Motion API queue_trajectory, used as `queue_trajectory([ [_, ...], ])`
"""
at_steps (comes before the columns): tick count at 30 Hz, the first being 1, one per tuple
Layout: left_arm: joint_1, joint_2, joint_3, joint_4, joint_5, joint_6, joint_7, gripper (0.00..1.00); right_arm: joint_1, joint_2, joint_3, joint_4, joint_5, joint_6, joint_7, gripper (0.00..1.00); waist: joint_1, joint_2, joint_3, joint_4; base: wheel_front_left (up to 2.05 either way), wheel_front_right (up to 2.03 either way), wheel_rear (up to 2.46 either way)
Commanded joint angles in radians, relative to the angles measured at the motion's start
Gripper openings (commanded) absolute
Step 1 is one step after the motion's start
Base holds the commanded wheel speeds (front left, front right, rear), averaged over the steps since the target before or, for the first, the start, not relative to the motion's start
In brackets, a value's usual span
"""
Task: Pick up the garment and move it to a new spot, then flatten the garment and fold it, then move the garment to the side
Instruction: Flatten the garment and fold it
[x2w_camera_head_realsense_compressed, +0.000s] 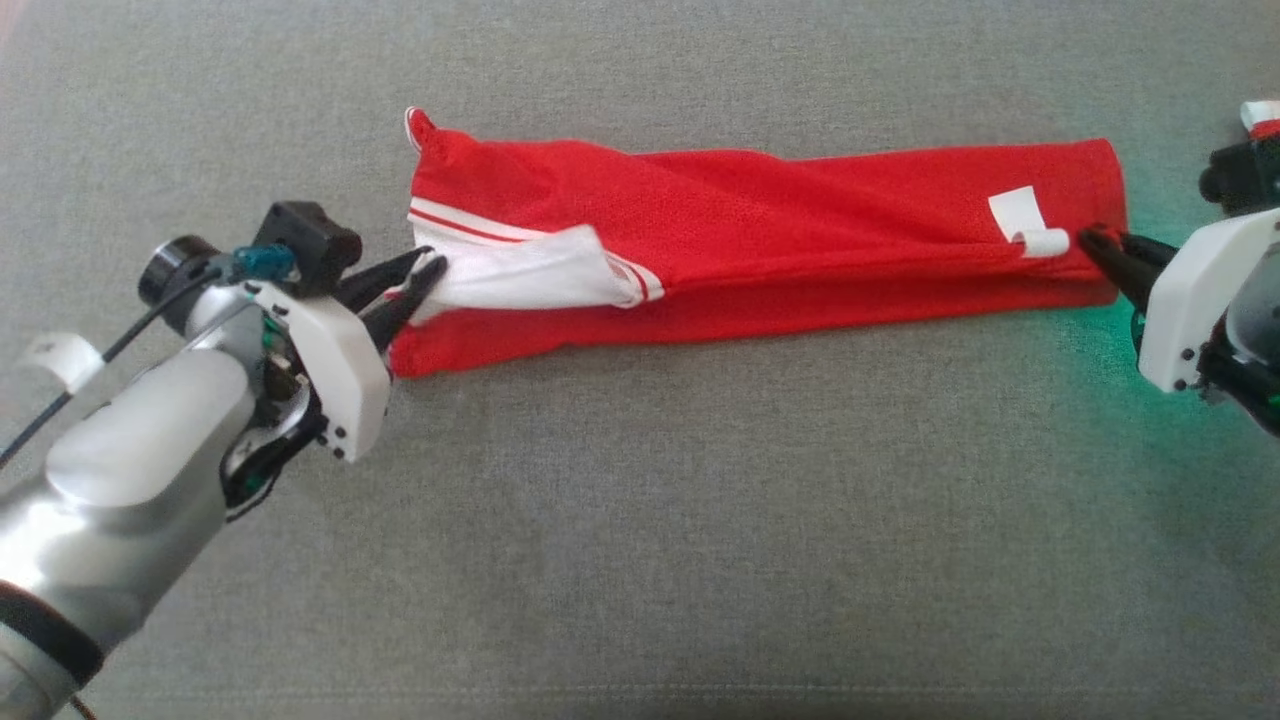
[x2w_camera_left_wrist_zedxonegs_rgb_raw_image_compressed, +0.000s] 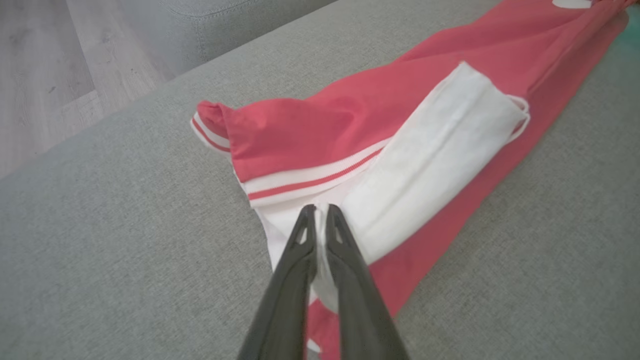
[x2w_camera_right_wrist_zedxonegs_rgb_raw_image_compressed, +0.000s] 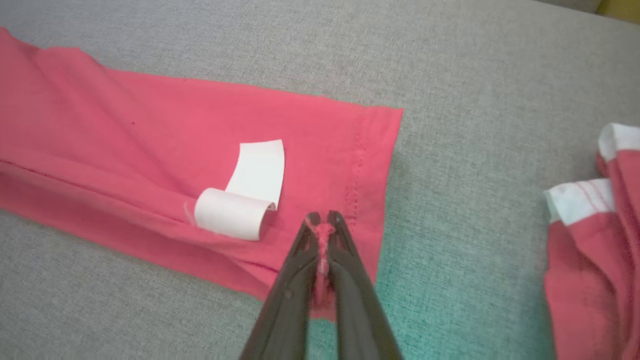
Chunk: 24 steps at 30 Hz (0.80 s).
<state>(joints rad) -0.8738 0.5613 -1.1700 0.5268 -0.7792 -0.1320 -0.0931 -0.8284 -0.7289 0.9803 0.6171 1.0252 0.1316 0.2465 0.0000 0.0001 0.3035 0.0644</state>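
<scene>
The garment (x2w_camera_head_realsense_compressed: 760, 230) is red with white trim, folded into a long narrow strip lying left to right on the grey surface. My left gripper (x2w_camera_head_realsense_compressed: 432, 262) is at its left end. In the left wrist view the left gripper (x2w_camera_left_wrist_zedxonegs_rgb_raw_image_compressed: 320, 210) is shut on the white part of the garment (x2w_camera_left_wrist_zedxonegs_rgb_raw_image_compressed: 320, 120), with cloth between the fingers. My right gripper (x2w_camera_head_realsense_compressed: 1090, 238) is at the right end, beside a curled white label (x2w_camera_head_realsense_compressed: 1020, 215). The right wrist view shows the right gripper (x2w_camera_right_wrist_zedxonegs_rgb_raw_image_compressed: 322, 217) pinching a tuft of the garment (x2w_camera_right_wrist_zedxonegs_rgb_raw_image_compressed: 150, 125) at its stitched hem, near the label (x2w_camera_right_wrist_zedxonegs_rgb_raw_image_compressed: 257, 170).
The grey fabric surface (x2w_camera_head_realsense_compressed: 640, 550) spreads wide in front of and behind the strip. Another red and white piece of clothing (x2w_camera_right_wrist_zedxonegs_rgb_raw_image_compressed: 590, 240) lies to the right of the hem, its corner at the upper right (x2w_camera_head_realsense_compressed: 1262, 115). A wooden floor (x2w_camera_left_wrist_zedxonegs_rgb_raw_image_compressed: 50, 60) lies beyond the surface's edge.
</scene>
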Motion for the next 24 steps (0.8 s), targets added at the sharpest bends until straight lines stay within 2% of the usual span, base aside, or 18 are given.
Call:
queue_trajectory([
  [1,-0.022,0.031,0.038,0.002,-0.01,0.001,-0.011,1.0,0.012,-0.036,-0.005,-0.005,0.019,-0.001,0.006,1.0,0.0,-0.0001,-0.002,0.0,0.0,0.0,0.0],
  [6,-0.012,0.022,0.053,0.032,-0.024,0.015,-0.049,1.0,0.008,-0.048,-0.018,-0.01,0.052,-0.001,0.03,1.0,0.0,-0.0001,-0.021,-0.006,0.0,0.0,0.0],
  [12,-0.008,0.023,0.104,0.031,-0.054,0.054,-0.106,1.0,-0.006,-0.055,-0.064,-0.028,0.096,-0.001,0.005,1.0,0.0,-0.0001,-0.049,-0.01,0.0,0.0,0.0],
  [14,-0.004,0.023,0.139,0.022,-0.073,0.08,-0.13,1.0,-0.008,-0.051,-0.089,-0.039,0.114,-0.001,-0.019,1.0,0.0,-0.0001,-0.064,-0.012,0.0,0.0,0.0],
  [20,0.044,0.014,0.314,-0.061,-0.122,0.186,-0.167,1.0,0.013,-0.01,-0.176,-0.068,0.142,-0.001,-0.168,1.0,0.0,-0.0001,-0.102,-0.014,0.0,0.0,0.0],
  [24,0.145,-0.021,0.523,-0.194,-0.069,0.251,-0.168,1.0,0.049,0.047,-0.229,-0.07,0.124,-0.001,-0.303,1.0,0.0,-0.0001,-0.124,-0.019,0.0,0.0,0.0],
])
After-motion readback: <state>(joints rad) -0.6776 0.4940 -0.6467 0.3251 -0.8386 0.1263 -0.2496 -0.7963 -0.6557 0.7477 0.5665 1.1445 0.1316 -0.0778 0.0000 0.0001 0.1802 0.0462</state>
